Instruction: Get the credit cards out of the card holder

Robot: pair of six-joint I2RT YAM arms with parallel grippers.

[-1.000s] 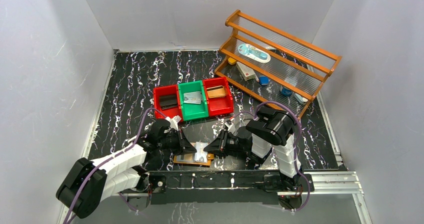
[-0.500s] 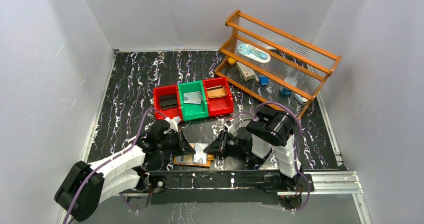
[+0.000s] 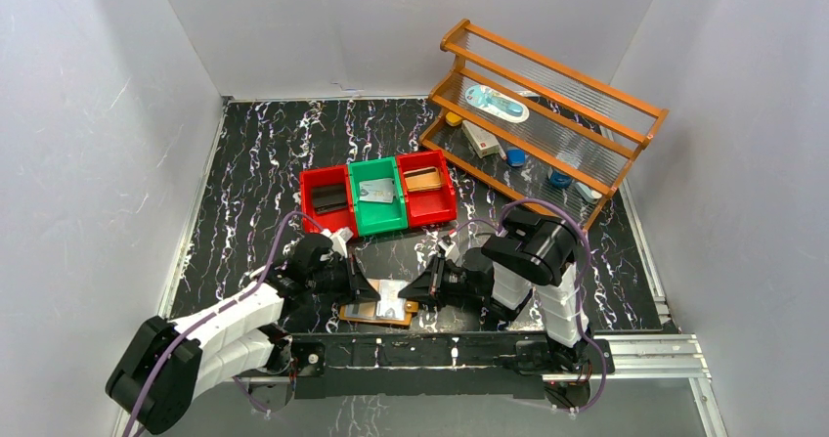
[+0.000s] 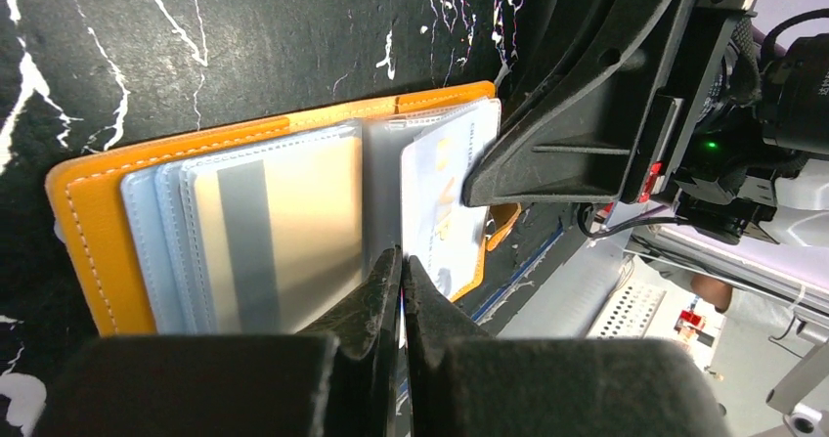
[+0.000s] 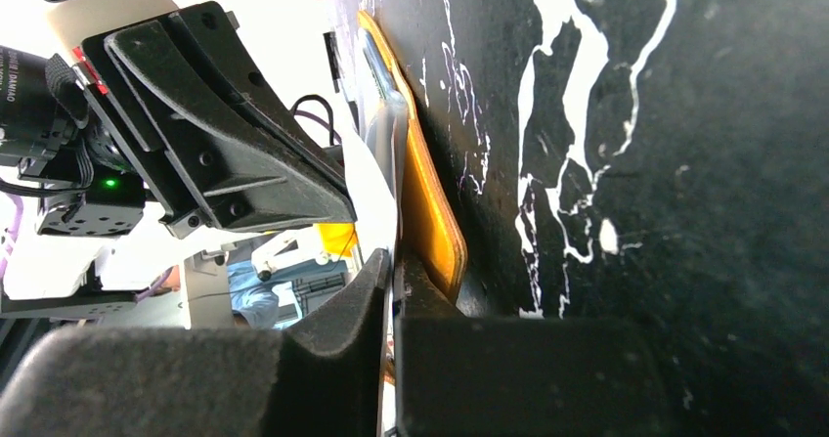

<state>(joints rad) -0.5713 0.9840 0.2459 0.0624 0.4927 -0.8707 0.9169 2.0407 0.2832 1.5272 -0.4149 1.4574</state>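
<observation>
The tan-orange card holder [image 3: 364, 311] lies open on the black table near the front edge, between my two grippers. In the left wrist view its cover [image 4: 88, 222] holds clear pockets, with a silver-gold card [image 4: 283, 232] with a grey stripe and a pale blue card [image 4: 440, 212]. My left gripper [image 4: 401, 256] is shut on a thin pocket leaf at the spine. My right gripper [image 5: 394, 266] is shut on a thin pale sheet, apparently the pale card, at the holder's right edge [image 5: 430, 212]. From above, the left gripper [image 3: 374, 291] and the right gripper [image 3: 407, 291] nearly touch.
Three bins stand behind the holder: a red one [image 3: 327, 199] with a black wallet, a green one [image 3: 377, 195] with a card, a red one [image 3: 426, 188] with a brown case. A wooden rack [image 3: 547, 114] is at the back right. The arms' metal rail [image 3: 440, 349] runs along the front.
Almost nothing has changed. Both grippers stay shut at the card holder, and the left arm's rear part has shifted slightly.
</observation>
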